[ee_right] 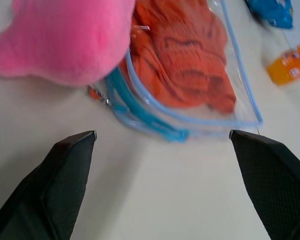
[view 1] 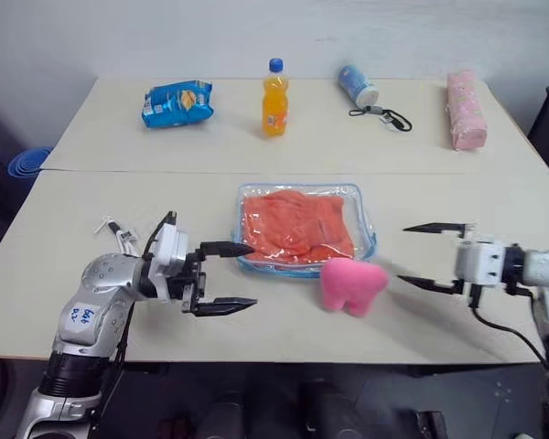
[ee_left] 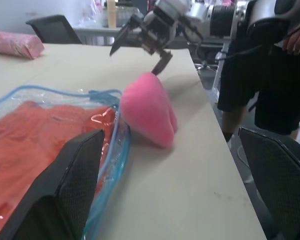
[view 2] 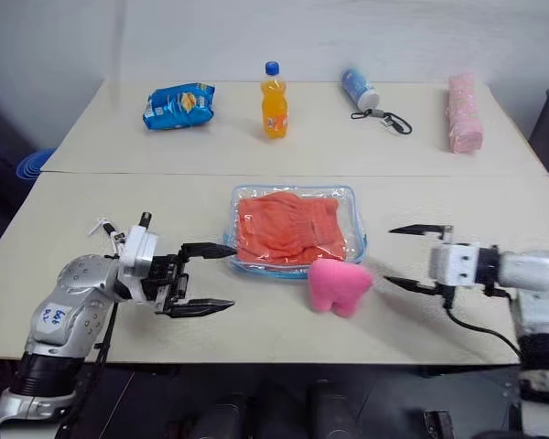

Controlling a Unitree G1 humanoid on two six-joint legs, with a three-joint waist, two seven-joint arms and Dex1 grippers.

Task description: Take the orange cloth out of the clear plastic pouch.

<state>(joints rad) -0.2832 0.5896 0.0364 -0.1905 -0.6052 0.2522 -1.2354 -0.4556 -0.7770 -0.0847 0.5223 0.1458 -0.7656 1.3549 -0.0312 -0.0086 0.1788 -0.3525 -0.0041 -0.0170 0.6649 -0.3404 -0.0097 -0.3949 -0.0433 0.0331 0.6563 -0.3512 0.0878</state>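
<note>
While both grippers stand with their fingers spread wide and hold nothing, the task is at its approach step. The left gripper (view 1: 227, 275) hovers just beside the left near corner of the pouch (view 1: 367, 219), pointing across the table toward it. The right gripper (view 1: 428, 257) is further off on the other side, aimed back toward the pouch, with the pink plush toy (view 1: 351, 284) between them.

The orange cloth (view 1: 297, 224) lies folded inside the pouch, which rests flat in the middle of the table (view 1: 119, 210). The toy touches the near edge of the pouch, where the blue zipper runs. I cannot tell if the zipper is open.

As I judge it, one gripper must pin or lift the pouch by its edge while the other reaches into the mouth to pinch the cloth. The toy may be in the way and may need a push aside first.
</note>
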